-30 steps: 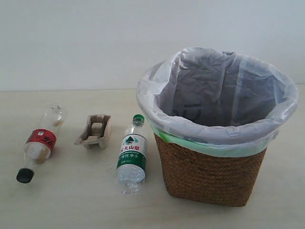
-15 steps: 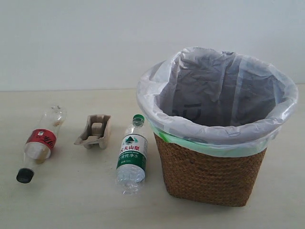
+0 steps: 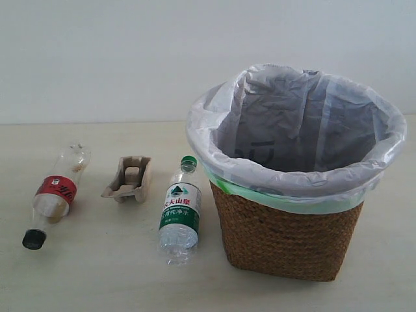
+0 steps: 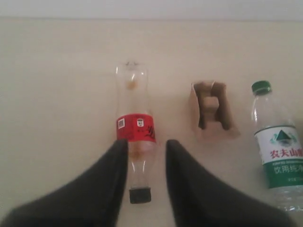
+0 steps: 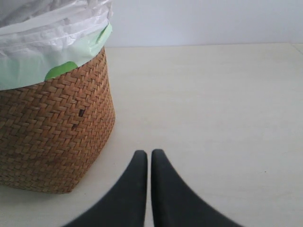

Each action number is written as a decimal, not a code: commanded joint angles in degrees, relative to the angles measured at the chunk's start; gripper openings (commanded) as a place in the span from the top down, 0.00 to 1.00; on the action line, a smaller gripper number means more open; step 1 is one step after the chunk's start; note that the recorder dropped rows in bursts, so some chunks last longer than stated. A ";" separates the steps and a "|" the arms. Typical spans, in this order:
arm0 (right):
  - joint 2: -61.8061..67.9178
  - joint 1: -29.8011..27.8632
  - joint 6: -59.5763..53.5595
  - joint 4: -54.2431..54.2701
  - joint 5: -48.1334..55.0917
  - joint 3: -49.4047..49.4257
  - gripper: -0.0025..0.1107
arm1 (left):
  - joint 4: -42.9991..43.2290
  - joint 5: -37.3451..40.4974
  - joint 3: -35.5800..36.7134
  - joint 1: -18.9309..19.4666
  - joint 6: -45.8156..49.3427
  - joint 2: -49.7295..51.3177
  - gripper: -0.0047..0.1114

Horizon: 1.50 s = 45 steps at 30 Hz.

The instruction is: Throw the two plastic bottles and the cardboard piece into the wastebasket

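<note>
The red-label bottle (image 3: pixel 55 194) lies on the table at the left, black cap toward the front. Right of it sits the cardboard piece (image 3: pixel 129 179), then the green-label bottle (image 3: pixel 180 211) lying flat. The wicker wastebasket (image 3: pixel 289 237) with its white bag stands at the right. My left gripper (image 4: pixel 146 144) is open, well above the table, with the red-label bottle (image 4: pixel 136 127) seen between its fingers; the cardboard piece (image 4: pixel 212 112) and the green-label bottle (image 4: pixel 279 151) lie off to one side. My right gripper (image 5: pixel 149 154) is shut on nothing beside the wastebasket (image 5: pixel 52 132). Neither gripper shows in the exterior view.
A pale wall (image 3: pixel 130 58) runs behind the light tabletop (image 3: pixel 97 273).
</note>
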 commanded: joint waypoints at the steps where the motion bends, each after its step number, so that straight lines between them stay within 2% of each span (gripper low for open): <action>1: -0.26 -0.35 -0.26 0.00 -0.40 0.02 0.98 | 0.22 0.44 -0.55 0.19 3.72 5.17 0.39; 4: -0.26 -0.35 -0.26 0.00 -0.40 0.02 0.98 | 0.22 -0.82 -0.55 0.19 5.22 8.48 0.08; 5: -0.26 -0.35 -0.26 0.00 -0.40 0.02 0.98 | 0.22 -1.31 -0.55 0.19 5.15 9.50 0.02; 16: -0.26 -0.35 -0.26 0.00 -0.40 0.02 0.98 | 0.45 -12.44 -1.05 0.19 5.38 22.65 0.02; 18: -0.26 -0.35 -0.26 0.00 -0.40 0.02 0.98 | 1.45 -12.08 -2.97 0.19 5.38 26.80 0.02; 23: -0.26 -0.35 -0.26 0.00 -0.40 0.02 0.98 | 3.27 -9.36 -14.89 0.27 5.13 40.60 0.02; 27: -0.26 -0.35 -0.26 0.00 -0.40 0.02 0.98 | 3.05 -9.03 -20.61 0.27 5.13 49.66 0.02; 30: -0.26 -0.35 -0.26 0.00 -0.40 0.02 0.98 | 3.07 -9.73 -20.98 0.27 5.13 54.73 0.02; 35: -0.26 -0.35 -0.26 0.00 -0.40 0.02 0.98 | 3.69 -10.22 -20.98 0.27 5.13 57.03 0.03; 36: -0.26 -0.35 -0.26 0.00 -0.40 0.02 0.98 | 3.69 -10.22 -20.98 0.27 5.13 57.03 0.04; 38: -0.26 -0.35 -0.26 0.00 -0.40 0.02 0.98 | 3.69 -10.33 -20.98 0.27 5.13 57.03 0.16; 40: -0.26 -0.35 -0.26 0.00 -0.40 0.02 0.98 | 3.69 -10.46 -20.98 0.27 5.13 57.03 0.38; 42: -0.26 -0.35 -0.26 0.00 -0.30 0.02 0.98 | 3.79 -9.49 -20.98 0.27 5.13 57.03 0.66; 43: -0.26 -0.35 -0.26 0.00 -0.30 0.02 0.98 | 4.70 -8.81 -20.98 0.27 5.13 57.03 0.83; 44: -0.26 -0.35 -0.26 0.00 -0.30 0.02 0.98 | 5.38 -8.02 -20.98 0.27 5.13 57.03 0.91; 45: -0.26 -0.35 -0.26 0.00 -0.30 0.02 0.98 | 6.05 -7.32 -20.98 0.27 5.15 57.03 0.92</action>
